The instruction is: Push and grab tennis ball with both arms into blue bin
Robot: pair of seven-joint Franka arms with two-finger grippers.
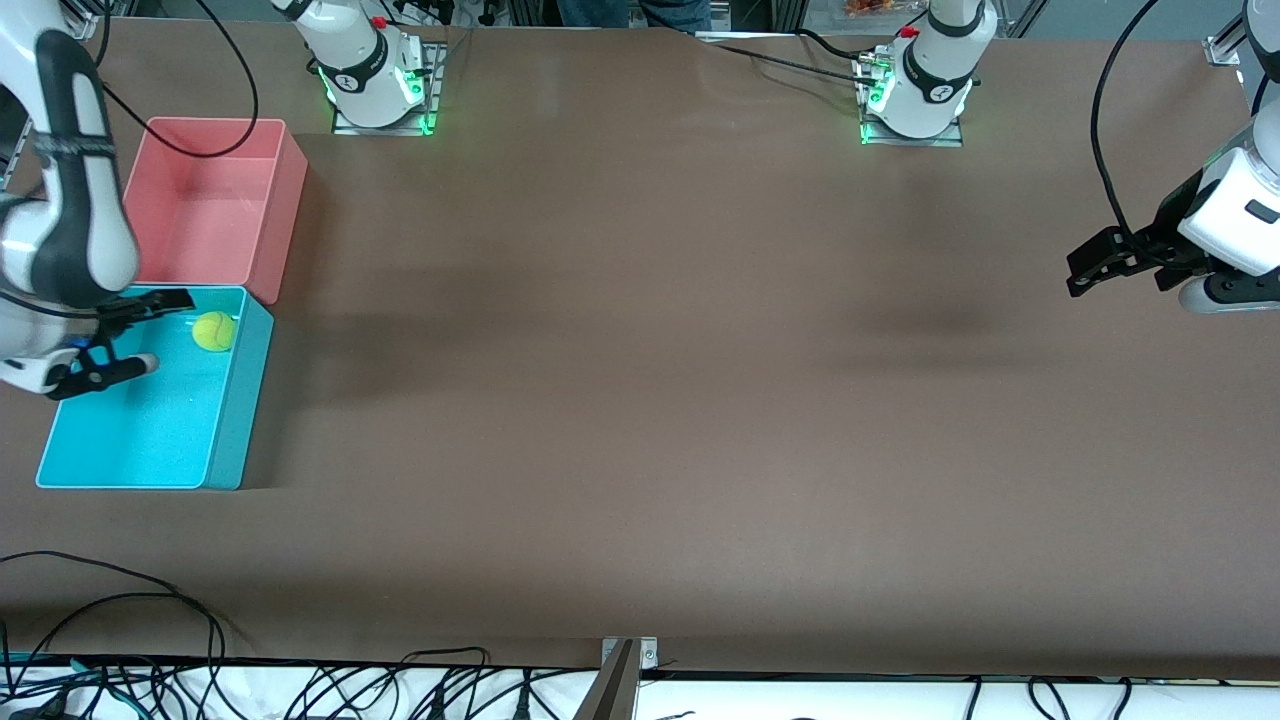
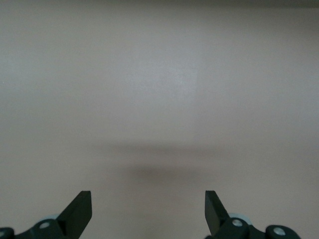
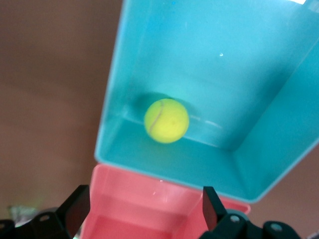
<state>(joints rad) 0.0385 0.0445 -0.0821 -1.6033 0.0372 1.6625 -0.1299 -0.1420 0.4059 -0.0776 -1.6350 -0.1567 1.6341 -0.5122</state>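
Tennis ball (image 1: 214,331) inside the blue bin (image 1: 225,440), lying on the bin floor close to the wall that adjoins the pink bin (image 1: 275,215), free of any grasp. Blue bin on the brown table (image 1: 640,400) at the right arm's end, touching the pink bin and nearer to the front camera than it. Right gripper (image 1: 140,333) above the blue bin, beside the ball, jaws released and spread wide with nothing between them; in the right wrist view, ball (image 3: 166,121) visible against the blue bin's (image 3: 249,164) inner wall, pink bin (image 3: 149,209) rim just beside it, and both dark fingertips (image 3: 77,206) well apart. Left gripper (image 1: 1115,262) waiting in the air above bare table at the left arm's end, well apart from the blue bin, jaws released and empty; in the left wrist view, left gripper (image 2: 148,209) over plain table surface (image 2: 159,99) only.
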